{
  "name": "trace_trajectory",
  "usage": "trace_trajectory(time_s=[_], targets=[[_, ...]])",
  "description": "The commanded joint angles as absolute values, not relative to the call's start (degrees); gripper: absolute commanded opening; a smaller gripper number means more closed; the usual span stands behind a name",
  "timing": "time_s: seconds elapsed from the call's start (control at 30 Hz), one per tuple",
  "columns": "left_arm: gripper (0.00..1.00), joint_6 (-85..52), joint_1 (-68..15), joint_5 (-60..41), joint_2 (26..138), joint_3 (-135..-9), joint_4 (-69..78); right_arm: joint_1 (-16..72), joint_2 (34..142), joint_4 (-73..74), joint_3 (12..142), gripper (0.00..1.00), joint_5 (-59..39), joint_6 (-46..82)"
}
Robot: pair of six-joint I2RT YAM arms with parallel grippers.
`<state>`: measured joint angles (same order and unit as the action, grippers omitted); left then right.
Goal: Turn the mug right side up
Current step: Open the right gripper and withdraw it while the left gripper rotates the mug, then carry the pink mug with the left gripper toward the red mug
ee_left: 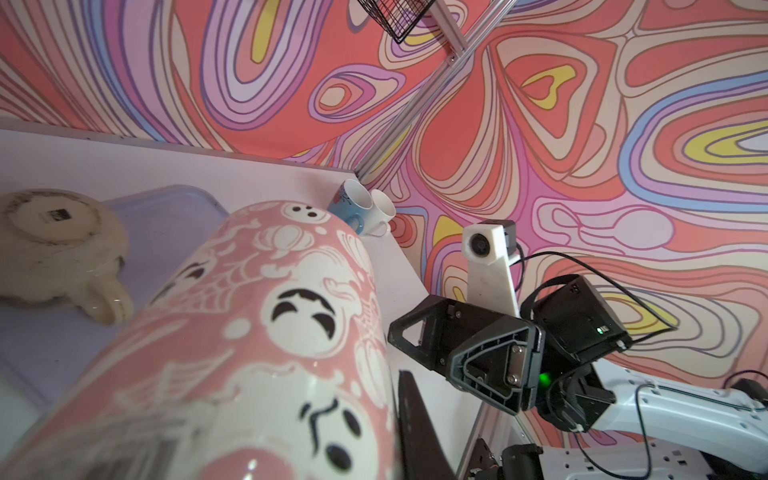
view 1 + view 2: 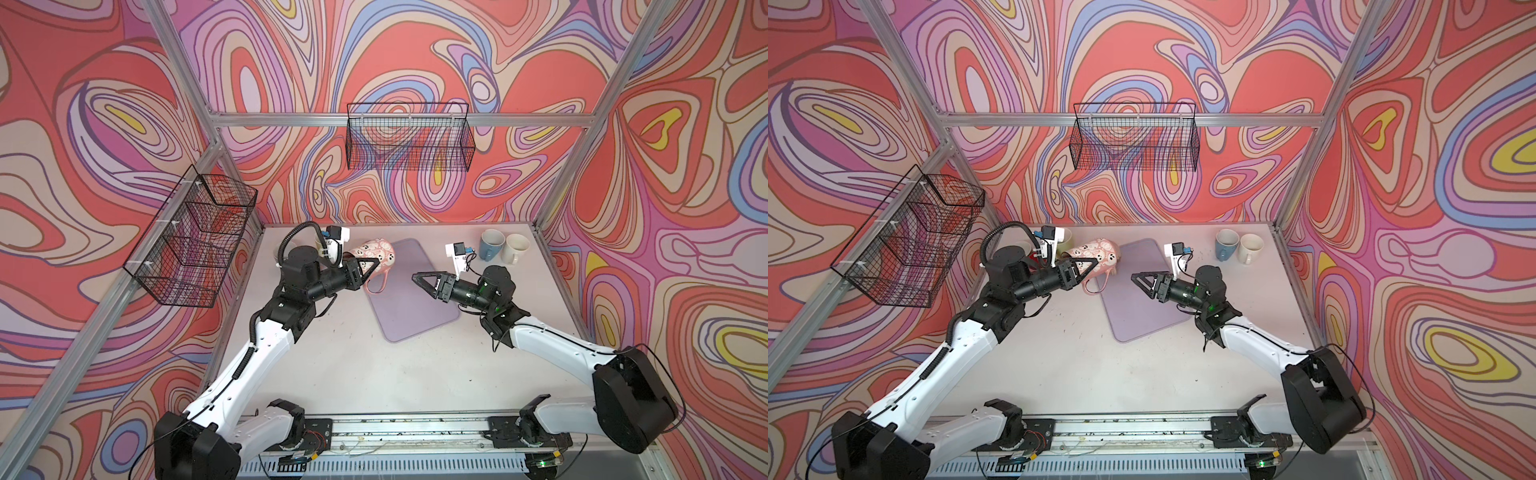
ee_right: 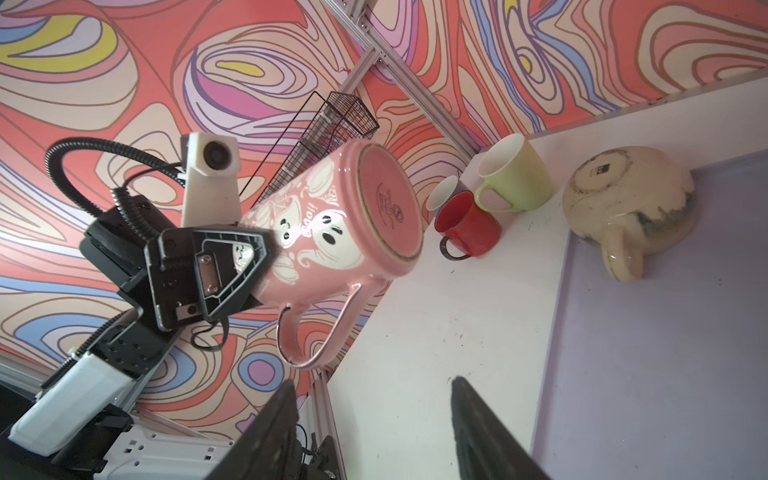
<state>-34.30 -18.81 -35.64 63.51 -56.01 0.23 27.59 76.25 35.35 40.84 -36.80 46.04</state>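
Left claw clamps sideways pink mug; right claw half-open, empty. Roll wrist till base faces counter.

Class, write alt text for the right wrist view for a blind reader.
The left gripper holds a pink ghost-patterned mug tilted in the air, base toward the camera. Behind, a cream mug sits upside down on the purple mat.
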Motion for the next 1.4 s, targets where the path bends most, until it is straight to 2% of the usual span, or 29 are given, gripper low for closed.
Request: trace_trajectory(time_s=[0.0, 0.3, 0.5, 1.07, 1.37], targets=[[0.00, -24.34, -17.95, -32.55, 61.42, -63.23, -9.43, 26.96, 73.84, 31.25, 39.62, 0.60, -35.06, 43.13], [0.00, -10.59, -16.46, -22.73, 67.59, -79.77, -36.19, 25.76, 72.59, 27.82, 37.43, 0.59, -32.96, 41.59], [0.00, -5.08, -15.11, -18.48, 73.57, -88.31, -47.41, 25.73, 73.68, 29.15, 35.62, 0.57, -31.36, 42.40], [0.00, 4.54, -13.97, -10.36, 93.60, -106.63, -61.80, 25.18, 73.16, 32.29, 30.50, 0.56, -29.79, 44.72], [0.00, 5.25, -14.04, -6.97, 99.53, -109.52, -60.94, 24.88, 75.10, 33.99, 29.03, 0.56, -29.35, 45.70]])
